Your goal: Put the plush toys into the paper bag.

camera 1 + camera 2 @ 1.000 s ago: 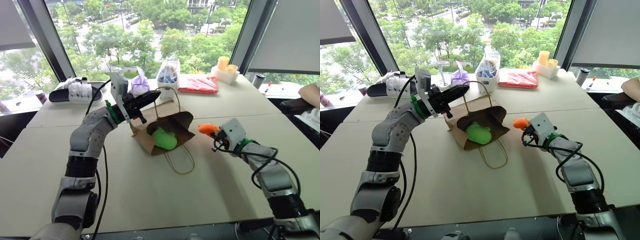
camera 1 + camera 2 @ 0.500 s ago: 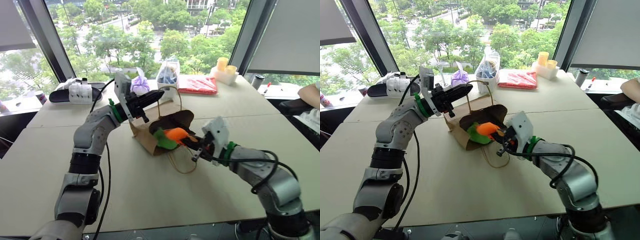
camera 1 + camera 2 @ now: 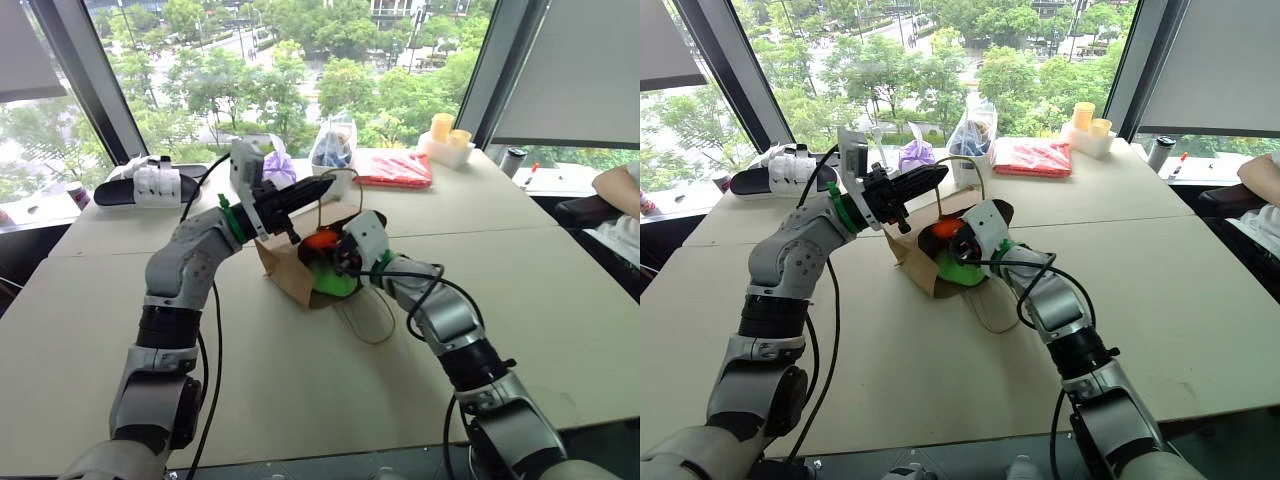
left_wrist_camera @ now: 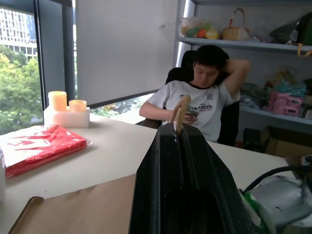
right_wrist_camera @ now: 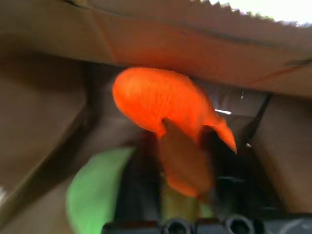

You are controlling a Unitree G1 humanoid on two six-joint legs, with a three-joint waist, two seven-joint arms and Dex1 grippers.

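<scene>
Right gripper [image 3: 335, 255] moved into paper bag [image 3: 285, 275], orange plush toy [image 5: 163, 105] inside

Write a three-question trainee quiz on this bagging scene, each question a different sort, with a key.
1. True or false: the left gripper pinches the paper bag's handle.
2. Which toy lies lower in the bag: A green toy, B orange toy?
3. Fill in: the right gripper is at the bag's ____.

Key: 1 true. 2 A. 3 mouth.
</scene>
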